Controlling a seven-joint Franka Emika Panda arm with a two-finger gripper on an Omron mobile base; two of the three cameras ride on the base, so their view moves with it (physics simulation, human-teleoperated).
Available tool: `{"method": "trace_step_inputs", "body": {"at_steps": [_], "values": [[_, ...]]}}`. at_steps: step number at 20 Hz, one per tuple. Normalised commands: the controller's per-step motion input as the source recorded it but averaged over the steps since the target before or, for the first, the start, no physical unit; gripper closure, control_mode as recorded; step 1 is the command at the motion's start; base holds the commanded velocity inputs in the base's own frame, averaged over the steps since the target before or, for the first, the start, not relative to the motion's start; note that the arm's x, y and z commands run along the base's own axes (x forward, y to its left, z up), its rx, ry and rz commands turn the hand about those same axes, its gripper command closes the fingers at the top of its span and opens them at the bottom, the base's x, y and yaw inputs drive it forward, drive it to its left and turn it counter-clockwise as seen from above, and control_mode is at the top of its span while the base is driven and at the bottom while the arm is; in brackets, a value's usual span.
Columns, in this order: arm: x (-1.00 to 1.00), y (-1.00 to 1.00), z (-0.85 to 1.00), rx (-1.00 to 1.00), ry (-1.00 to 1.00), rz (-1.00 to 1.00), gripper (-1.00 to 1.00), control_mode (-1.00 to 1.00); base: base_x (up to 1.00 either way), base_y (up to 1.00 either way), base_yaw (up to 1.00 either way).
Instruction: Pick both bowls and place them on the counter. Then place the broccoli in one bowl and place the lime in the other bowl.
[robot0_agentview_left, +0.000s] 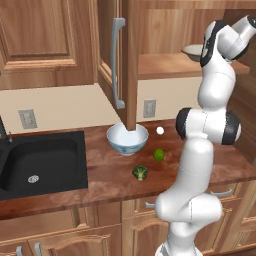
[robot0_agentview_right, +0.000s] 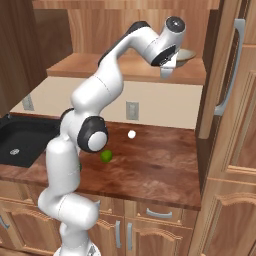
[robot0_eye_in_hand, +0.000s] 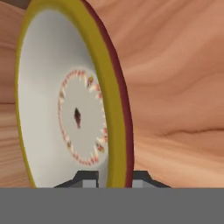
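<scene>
Gripper (robot0_eye_in_hand: 114, 180) clenched on the rim of the shallow beige bowl (robot0_eye_in_hand: 65, 100) on the cabinet shelf (robot0_agentview_right: 125, 67); such a thin edge grip could let the bowl tilt or slip when lifted toward the surface (robot0_agentview_left: 110, 175).

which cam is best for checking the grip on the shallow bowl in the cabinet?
Hand view: the shallow bowl is close up, its rim between the gripper fingertips. Left base view shows just its edge on the cabinet shelf behind the arm; right base view shows a sliver beside the hand.
</scene>
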Motion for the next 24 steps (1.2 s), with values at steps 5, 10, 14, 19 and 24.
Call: {"method": "trace_step_inputs", "body": {"at_steps": [5,10,14,19,24], "values": [[-0.07,-0.07,-0.23,0.04,0.0,0.02,1.0,-1.0,0.0,0.0,0.0],[-0.52,-0.01,0.02,0.11,-0.01,0.01,1.0,-1.0,0.0,0.0,0.0],[-0.62,0.01,0.17,0.15,-0.03,0.0,1.0,-1.0,0.0,0.0,0.0],[-0.62,0.12,0.16,0.12,-0.03,0.0,1.0,-1.0,0.0,0.0,0.0],[-0.73,0.17,0.04,0.06,-0.12,0.0,1.0,-1.0,0.0,0.0,0.0]]}}
